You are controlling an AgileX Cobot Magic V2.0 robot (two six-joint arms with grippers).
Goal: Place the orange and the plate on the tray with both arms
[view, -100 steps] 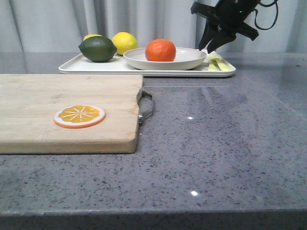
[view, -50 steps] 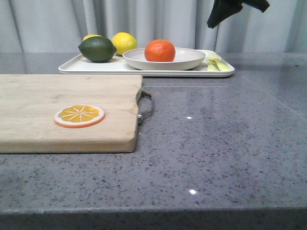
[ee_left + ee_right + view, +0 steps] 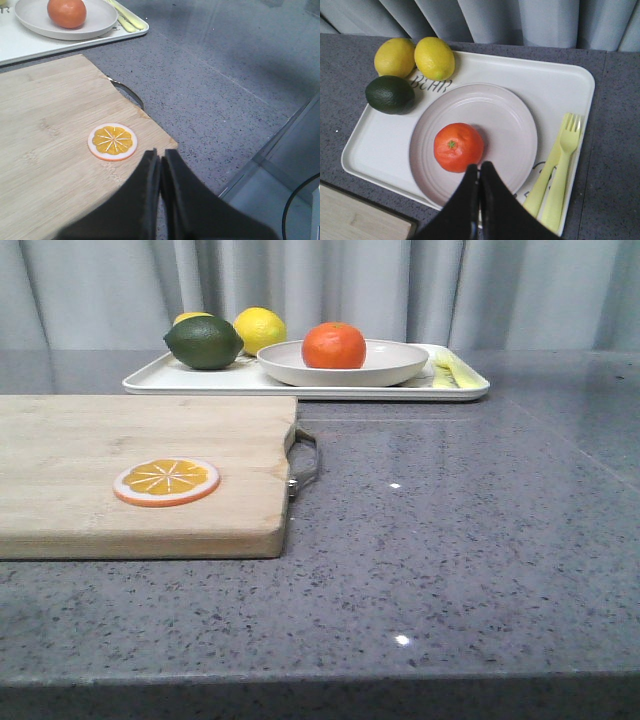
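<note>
While the orange (image 3: 334,345) sits in the plate (image 3: 400,367), the tray (image 3: 190,381) holds both

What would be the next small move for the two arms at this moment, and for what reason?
Probably just retract both arms to rest. The orange sits in the plate, and the plate lies on the tray, so nothing seems left to carry. The right gripper is shut and empty above the plate; the left gripper is shut and empty over the cutting board.
</note>
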